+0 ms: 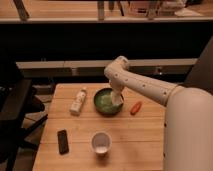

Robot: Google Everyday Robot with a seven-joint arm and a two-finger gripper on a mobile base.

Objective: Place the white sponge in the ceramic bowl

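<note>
White, smooth, rounded arm tapering to its tool [117, 100].
</note>
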